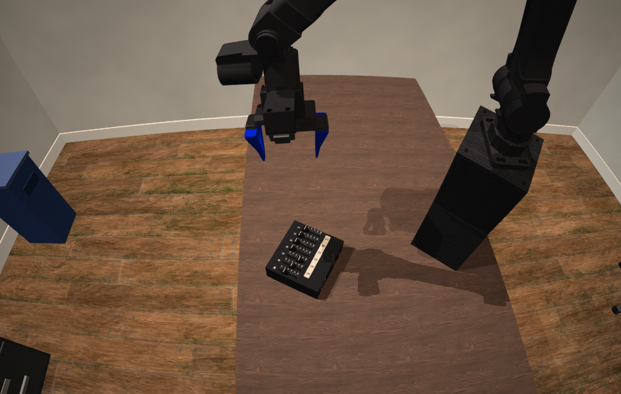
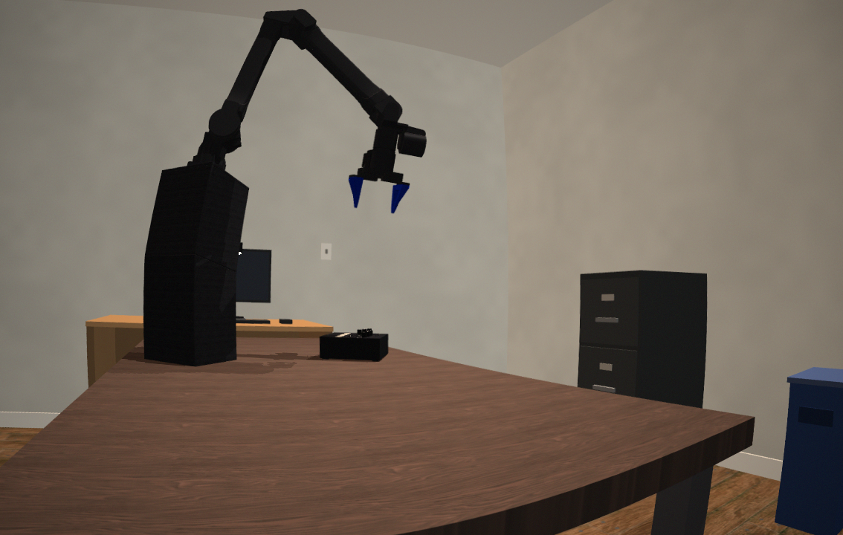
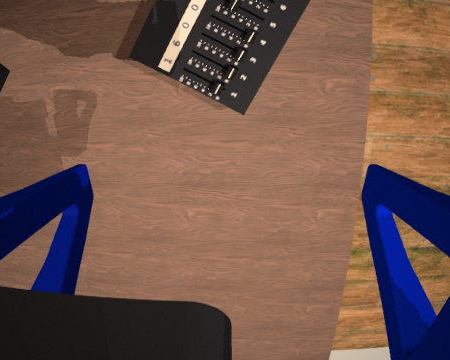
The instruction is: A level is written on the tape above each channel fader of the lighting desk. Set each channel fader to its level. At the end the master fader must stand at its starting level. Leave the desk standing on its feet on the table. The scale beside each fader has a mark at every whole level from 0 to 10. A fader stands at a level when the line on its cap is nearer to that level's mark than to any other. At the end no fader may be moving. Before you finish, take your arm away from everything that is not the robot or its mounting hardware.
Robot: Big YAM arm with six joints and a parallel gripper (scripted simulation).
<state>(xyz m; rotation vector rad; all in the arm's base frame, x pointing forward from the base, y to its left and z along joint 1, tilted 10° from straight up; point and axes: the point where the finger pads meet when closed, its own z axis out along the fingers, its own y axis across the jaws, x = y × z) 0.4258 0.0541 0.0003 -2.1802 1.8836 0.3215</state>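
The black lighting desk (image 1: 332,243) (image 2: 371,348) (image 3: 165,14) stands on its feet on the brown table (image 1: 352,332) (image 2: 345,432) (image 3: 219,207), turned at an angle. A cream tape strip (image 1: 317,258) (image 3: 191,15) with written levels runs beside a row of several faders (image 1: 300,249) (image 3: 235,30). In the wrist view the tape reads 1 6 0 0. My gripper (image 1: 289,155) (image 2: 375,206) (image 3: 227,179), with blue fingers, is open and empty. It hangs high above the table, well away from the desk.
The arm's tall black base (image 1: 474,206) (image 2: 192,266) stands on the table near the desk. A blue bin (image 1: 18,196) (image 2: 821,446) and a black filing cabinet (image 2: 641,332) stand on the floor beside the table. The table edge runs close to the desk's left side.
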